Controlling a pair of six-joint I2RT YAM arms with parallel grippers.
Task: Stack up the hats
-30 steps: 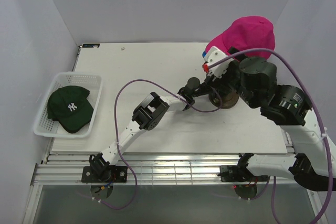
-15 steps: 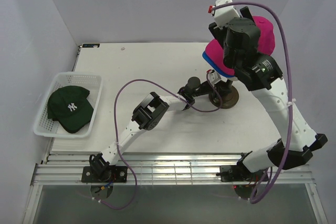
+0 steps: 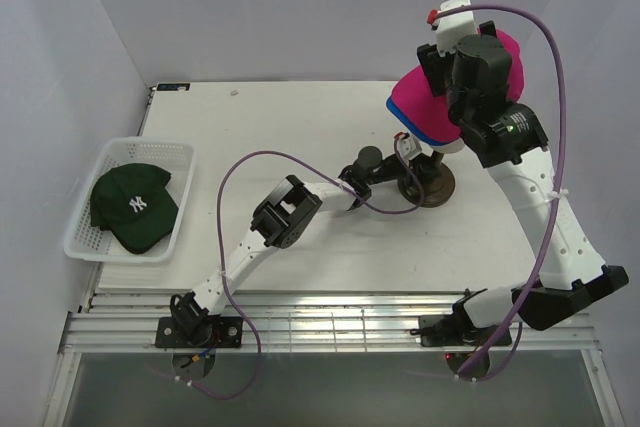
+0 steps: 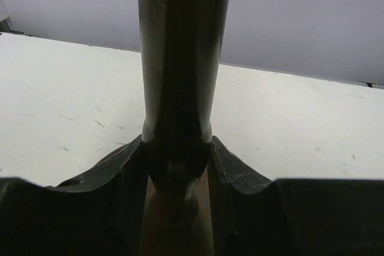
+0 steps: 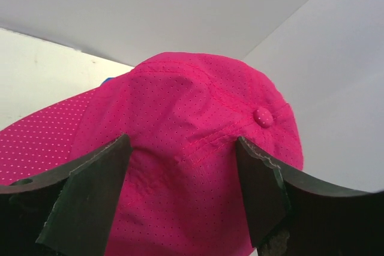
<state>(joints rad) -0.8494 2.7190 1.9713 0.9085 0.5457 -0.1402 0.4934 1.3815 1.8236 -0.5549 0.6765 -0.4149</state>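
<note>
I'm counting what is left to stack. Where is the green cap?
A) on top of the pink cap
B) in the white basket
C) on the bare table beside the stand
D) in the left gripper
B: the green cap lies inside the basket at the table's left side, well apart from the pink cap on the stand.

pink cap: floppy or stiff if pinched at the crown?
Probably soft: the pink cap is thin perforated fabric with creases in the crown, so a pinch likely bunches it. The brim seems stiffer, holding a flat curve. A push could tip the stand, though the left gripper clamps it.
</note>
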